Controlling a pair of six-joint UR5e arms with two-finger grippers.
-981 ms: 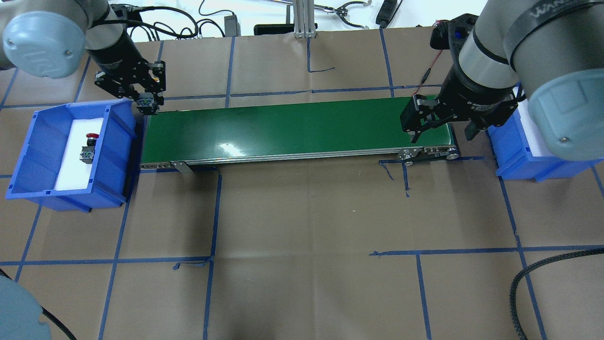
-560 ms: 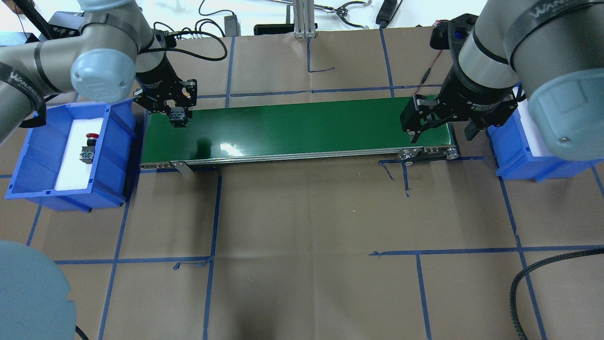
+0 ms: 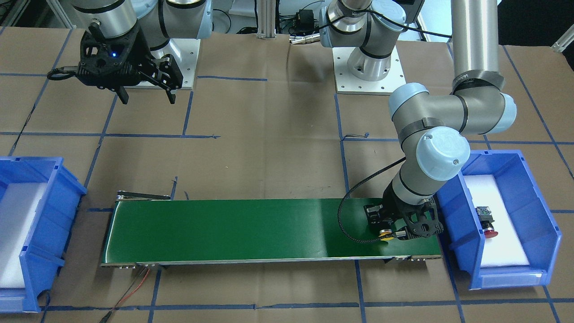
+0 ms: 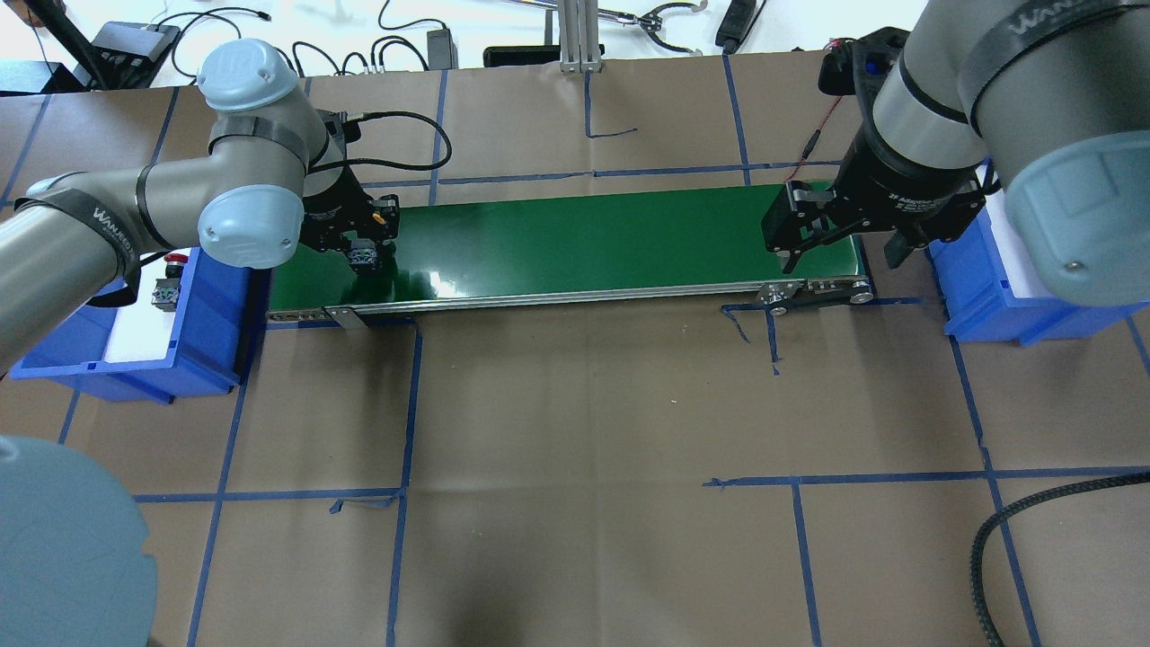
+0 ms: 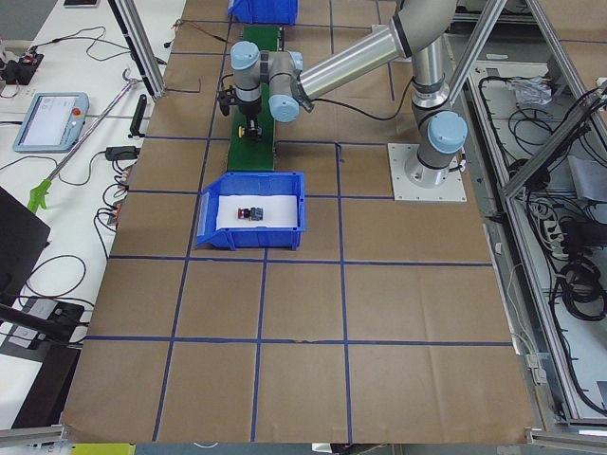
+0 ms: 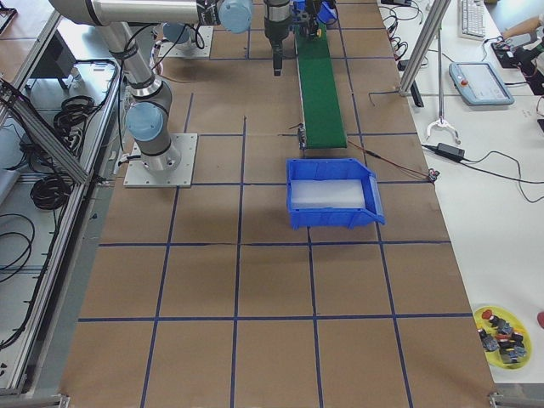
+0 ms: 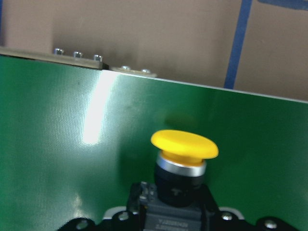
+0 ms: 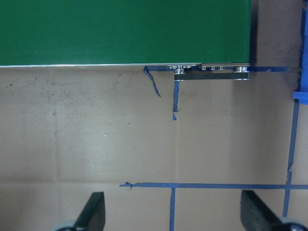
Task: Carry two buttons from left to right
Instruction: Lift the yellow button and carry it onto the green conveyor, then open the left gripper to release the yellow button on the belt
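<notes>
The yellow-capped button (image 7: pixel 185 144) hangs low over the left end of the green belt (image 3: pixel 246 229), its body clenched in the left fingers (image 3: pixel 415 226). The red-capped button (image 3: pixel 487 222) lies on white padding (image 3: pixel 502 237) in the left blue bin (image 3: pixel 545 224) just beside. The right fingers (image 8: pixel 94 211) stand spread, holding nothing, above the bench (image 8: pixel 96 134) near the belt's other end.

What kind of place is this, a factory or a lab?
Probably a robotics lab cell, not a factory: a short green conveyor on a paper-covered table taped into a blue grid, a teach pendant and loose cables alongside.
</notes>
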